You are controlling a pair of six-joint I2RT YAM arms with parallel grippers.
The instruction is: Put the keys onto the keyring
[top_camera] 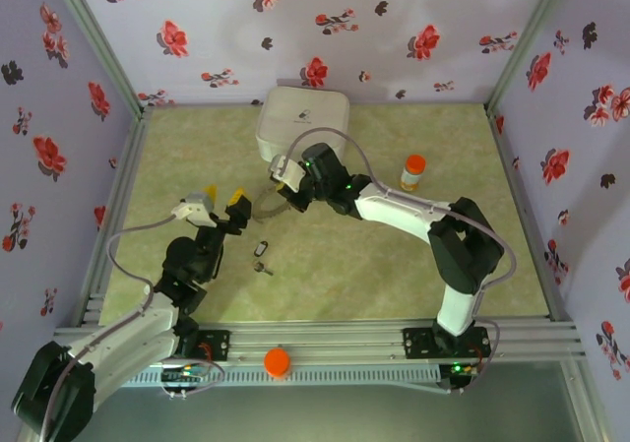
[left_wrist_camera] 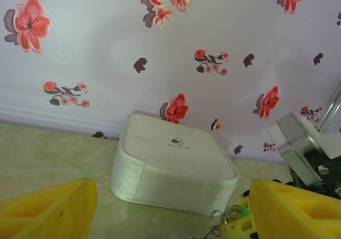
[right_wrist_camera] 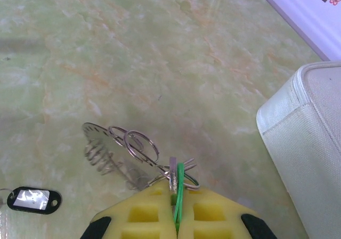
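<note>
1. Left pincer (top_camera: 223,198): released, yellow fingers (left_wrist_camera: 48,207) spread, holding nothing.
2. Black key (top_camera: 261,250) lies flat at its 5 o'clock.
3. Keyring (right_wrist_camera: 95,126), grey with a beaded edge, is held above the counter (top_camera: 335,275). Wire loops (right_wrist_camera: 141,145) sit between it and the green tab (right_wrist_camera: 180,175).
4. Right pincer (right_wrist_camera: 176,196): clenched on the green tab.
5. White case (top_camera: 300,122): closed, at its 12 o'clock.
6. Orange-capped bottle (top_camera: 412,171): upright, at the case's 4 o'clock.
7. The counter is green marble; the walls (top_camera: 394,29) are floral.

Soft, even light falls from overhead; shadows are faint on the table (top_camera: 394,265). The top view looks slightly hazy. Close yellow jaws blur in both wrist views. The black key tag (right_wrist_camera: 33,199) glints white.
</note>
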